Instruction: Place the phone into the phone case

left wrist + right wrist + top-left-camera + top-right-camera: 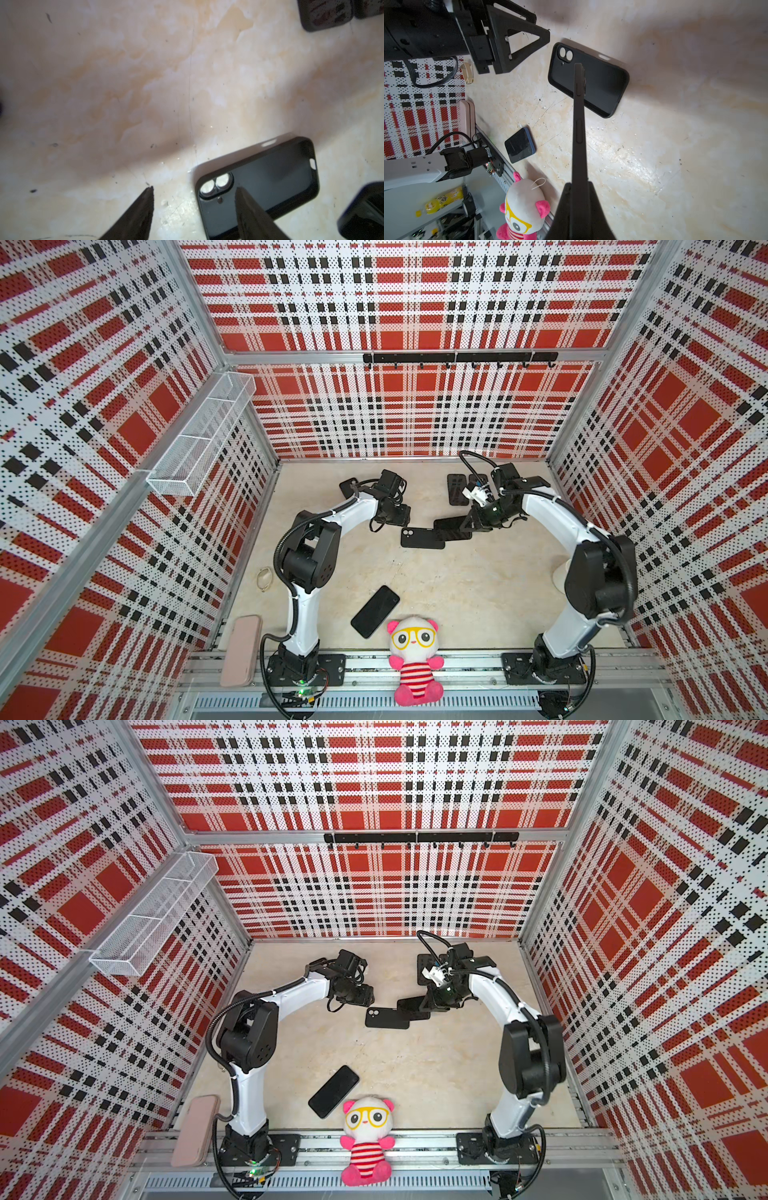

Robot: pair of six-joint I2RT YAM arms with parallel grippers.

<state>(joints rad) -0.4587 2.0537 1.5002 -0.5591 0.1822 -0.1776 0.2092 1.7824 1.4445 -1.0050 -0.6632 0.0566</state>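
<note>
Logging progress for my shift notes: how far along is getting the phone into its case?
Done: the phone is picked up, pinched edge-on in the right gripper. In hand: it hangs over the empty phone case, which lies open side up; the left gripper stands open at the case's camera-cutout corner. Left: seating the phone in the case.

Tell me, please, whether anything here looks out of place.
Nothing looks damaged or spilled. A pink-and-white plush panda with yellow glasses sits on the front rail, unrelated to the job; a flat pink case lies across that rail's left end; a spare black phone lies diagonally beside the panda.
</note>
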